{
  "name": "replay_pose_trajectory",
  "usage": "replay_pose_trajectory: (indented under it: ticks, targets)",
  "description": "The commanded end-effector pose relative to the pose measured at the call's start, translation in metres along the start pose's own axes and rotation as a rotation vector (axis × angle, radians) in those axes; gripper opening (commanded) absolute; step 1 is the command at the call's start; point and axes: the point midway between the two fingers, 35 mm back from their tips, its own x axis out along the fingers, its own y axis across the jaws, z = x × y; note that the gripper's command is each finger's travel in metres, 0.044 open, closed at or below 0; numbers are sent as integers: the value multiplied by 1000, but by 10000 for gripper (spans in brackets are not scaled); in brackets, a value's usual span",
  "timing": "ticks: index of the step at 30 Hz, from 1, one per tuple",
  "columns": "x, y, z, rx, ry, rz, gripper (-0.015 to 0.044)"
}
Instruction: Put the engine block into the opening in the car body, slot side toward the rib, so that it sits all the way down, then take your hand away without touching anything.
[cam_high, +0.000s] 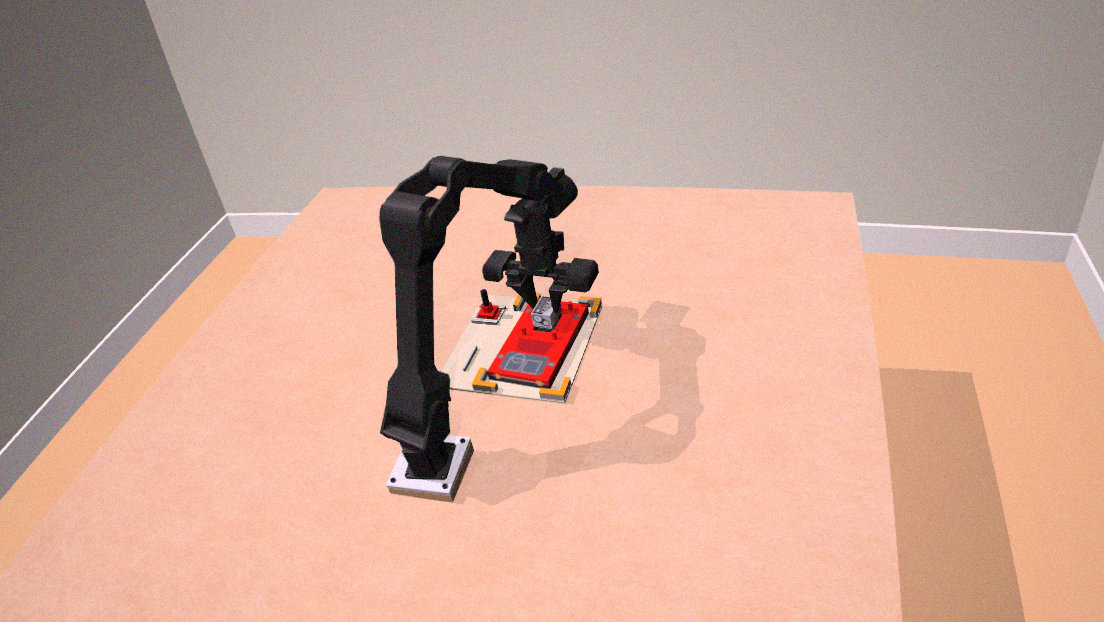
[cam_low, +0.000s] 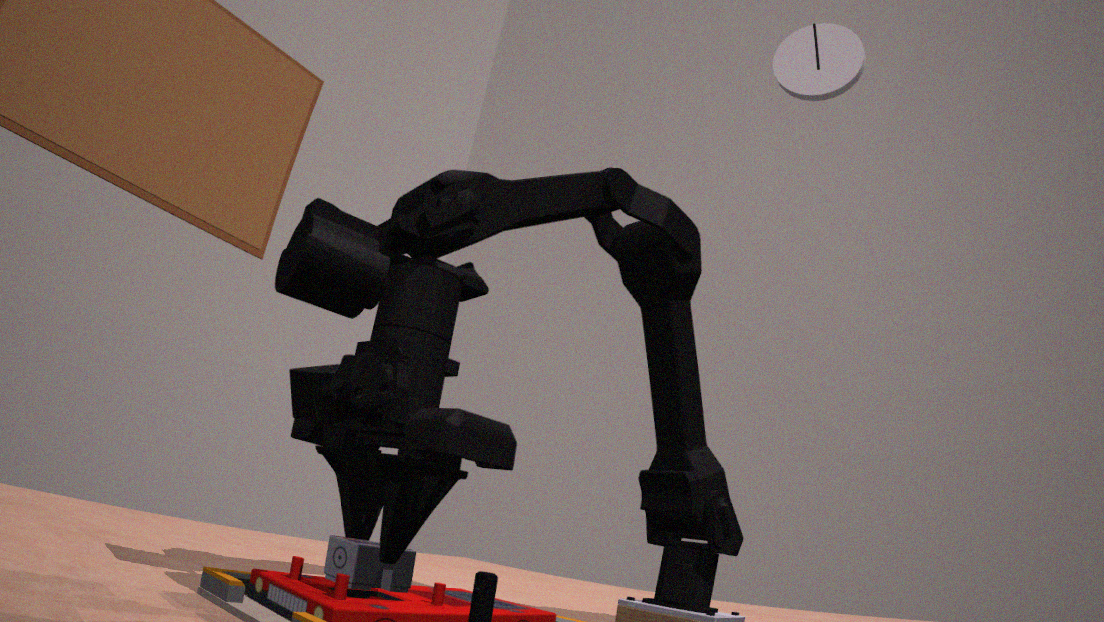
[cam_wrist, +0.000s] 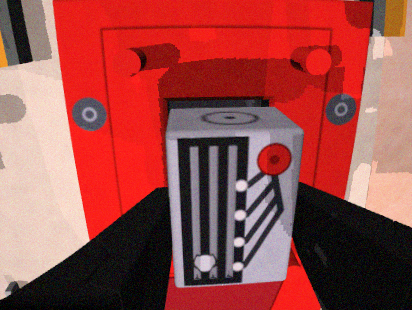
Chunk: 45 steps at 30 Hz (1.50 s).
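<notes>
My gripper (cam_high: 544, 306) (cam_low: 373, 550) (cam_wrist: 229, 199) points down and is shut on the grey engine block (cam_high: 544, 316) (cam_low: 347, 562) (cam_wrist: 270, 240), one finger on each side. The block is upright, its striped top with a red cap facing the wrist camera. It is low over the red car body (cam_high: 570, 318) (cam_low: 417, 606) (cam_wrist: 135, 150), its underside at about the height of the body's top. A dark strip of the opening (cam_wrist: 215, 103) shows beyond the block's far end in the wrist view. The block hides the rest. I cannot make out the rib or the slot, nor whether the block has entered.
Red pegs (cam_low: 296, 567) (cam_wrist: 319, 61) stand up from the body around the block. The body lies on a cream board (cam_high: 482, 347) between orange corner brackets (cam_high: 556, 392). A red-based piece with a black stick (cam_high: 485, 297) (cam_low: 484, 594) stands beside it, near a thin grey bar (cam_high: 470, 358).
</notes>
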Motion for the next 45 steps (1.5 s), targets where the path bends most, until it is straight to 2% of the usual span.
replay_pose_trajectory:
  ticks: [1, 34, 45]
  targets:
    - [2, 0, 0, 4, 1, -2, 159]
    - [10, 0, 0, 4, 1, -2, 159]
    - [9, 0, 0, 1, 0, 0, 440]
